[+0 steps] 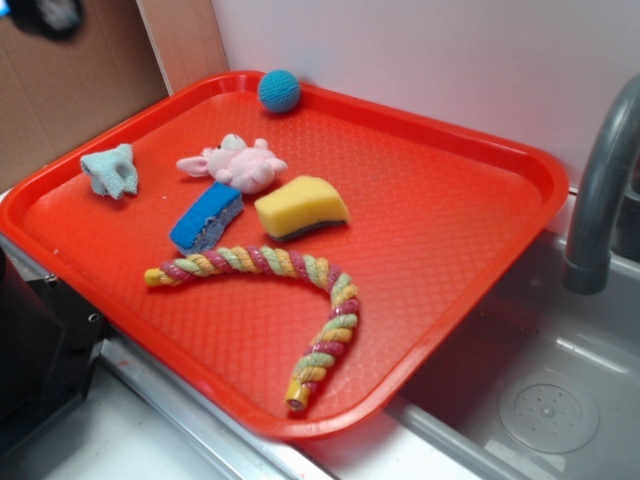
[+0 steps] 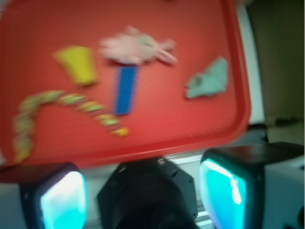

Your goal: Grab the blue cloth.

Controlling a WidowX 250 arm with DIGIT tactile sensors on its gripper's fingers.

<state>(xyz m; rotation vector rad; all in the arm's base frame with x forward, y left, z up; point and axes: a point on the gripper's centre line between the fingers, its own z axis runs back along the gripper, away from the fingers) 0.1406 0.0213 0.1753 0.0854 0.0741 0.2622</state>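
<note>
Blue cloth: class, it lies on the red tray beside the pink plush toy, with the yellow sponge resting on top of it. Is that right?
Not quite. Nothing rests on the blue cloth. It lies alone on the red tray, beside the pink plush toy; the yellow sponge sits apart, beyond the toy. The exterior view shows this.

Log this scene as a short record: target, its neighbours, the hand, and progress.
target: blue cloth, lying crumpled near the far left rim of the red tray
nearest neighbour: pink plush toy, apart from the cloth
other items: blue sponge, yellow sponge, braided rope, teal ball
hand: open, off the tray's edge, holding nothing
progress: cloth not yet grasped
</note>
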